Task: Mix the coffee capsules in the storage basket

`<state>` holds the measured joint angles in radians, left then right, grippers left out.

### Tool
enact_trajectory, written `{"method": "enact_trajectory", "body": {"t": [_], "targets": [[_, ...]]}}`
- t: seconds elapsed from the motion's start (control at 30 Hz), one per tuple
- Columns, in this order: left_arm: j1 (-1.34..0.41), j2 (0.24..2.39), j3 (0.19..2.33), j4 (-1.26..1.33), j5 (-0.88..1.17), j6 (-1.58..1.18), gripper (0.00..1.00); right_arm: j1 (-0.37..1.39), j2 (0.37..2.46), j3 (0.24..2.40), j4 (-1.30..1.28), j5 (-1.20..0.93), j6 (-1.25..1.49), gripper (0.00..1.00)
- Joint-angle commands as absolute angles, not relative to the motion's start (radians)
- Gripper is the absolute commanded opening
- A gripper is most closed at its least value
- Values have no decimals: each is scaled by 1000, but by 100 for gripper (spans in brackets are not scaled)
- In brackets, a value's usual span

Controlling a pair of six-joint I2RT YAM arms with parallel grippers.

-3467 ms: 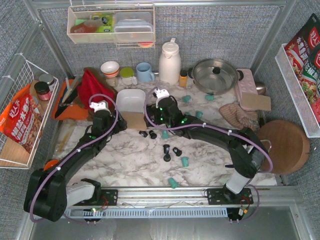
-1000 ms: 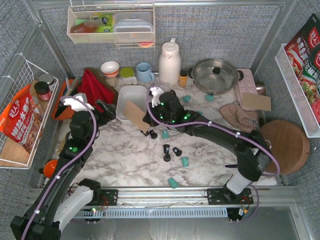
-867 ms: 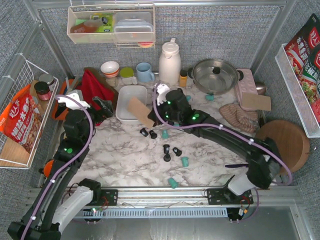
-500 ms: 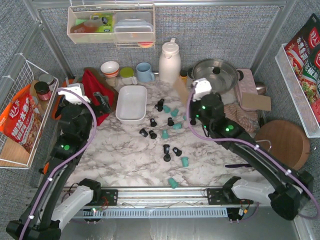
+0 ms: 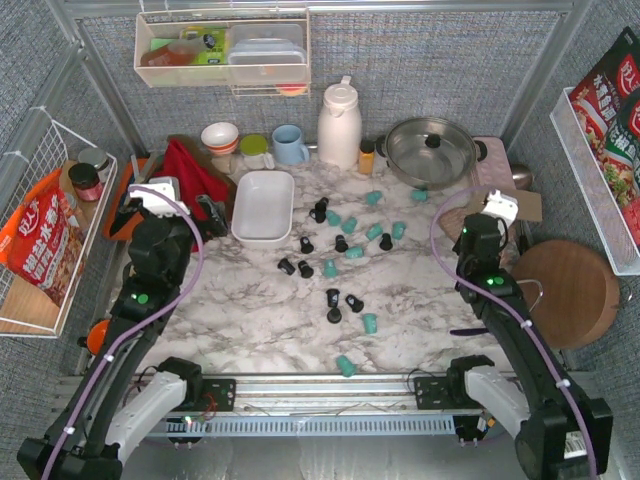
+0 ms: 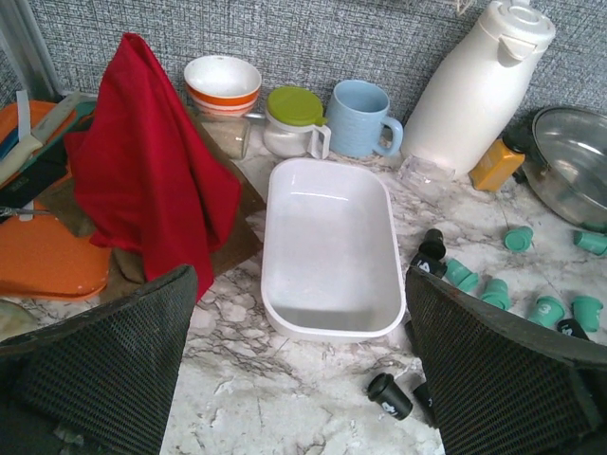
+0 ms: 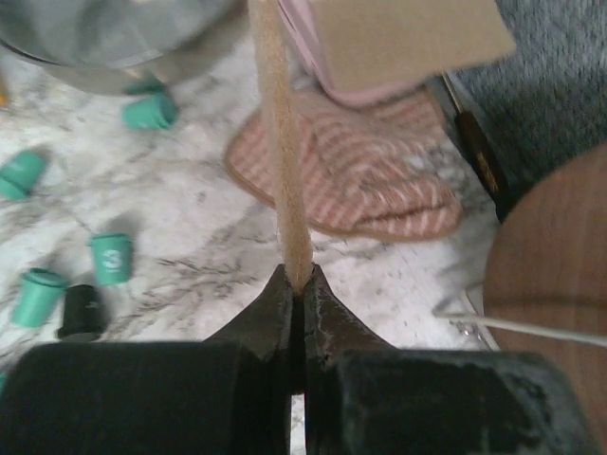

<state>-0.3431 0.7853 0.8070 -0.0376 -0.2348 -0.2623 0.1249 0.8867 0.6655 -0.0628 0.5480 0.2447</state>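
Note:
The white storage basket [image 5: 263, 205] [image 6: 327, 322] stands empty at the back left of the marble table. Teal and black coffee capsules [image 5: 345, 225] lie scattered on the marble to its right and in front of it, such as a black one [image 6: 391, 395] and a teal one [image 6: 545, 308]. My left gripper [image 5: 205, 215] [image 6: 299, 379] is open wide, just left of the basket and facing it, with nothing between its fingers. My right gripper [image 5: 478, 222] [image 7: 298, 280] is at the right, shut on a thin piece of cardboard [image 7: 280, 142] seen edge-on.
A red cloth [image 5: 185, 175] and an orange tray [image 6: 47, 265] lie left of the basket. Bowl, jar, blue mug [image 5: 290, 145], white thermos [image 5: 338, 125] and steel pan [image 5: 430, 150] line the back. A striped mitt [image 7: 370, 190] and a round wooden board [image 5: 565, 290] sit at the right.
My right arm has swung from the basket to the far right, carrying the cardboard. Capsules now show beside the basket where it was. My left gripper has opened wider.

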Motion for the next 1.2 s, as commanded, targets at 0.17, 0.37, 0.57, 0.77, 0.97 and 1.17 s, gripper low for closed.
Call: {"method": "enact_trajectory", "body": {"t": [0.17, 0.37, 0.57, 0.77, 0.97, 1.17], "targets": [[-332, 742, 791, 22, -210, -256, 99, -89, 989, 610, 61, 322, 463, 0], [-331, 718, 786, 22, -198, -256, 99, -133, 1086, 671, 211, 224, 480, 0], [-333, 699, 778, 26, -195, -250, 99, -193, 1254, 753, 382, 187, 470, 0], [-332, 685, 772, 29, -195, -247, 99, -256, 1386, 860, 350, 71, 570, 0], [-331, 677, 769, 36, -196, -247, 99, -257, 1396, 835, 219, 52, 552, 17], [-332, 684, 768, 35, -190, -248, 99, -258, 1407, 797, 136, 68, 497, 29]]}}
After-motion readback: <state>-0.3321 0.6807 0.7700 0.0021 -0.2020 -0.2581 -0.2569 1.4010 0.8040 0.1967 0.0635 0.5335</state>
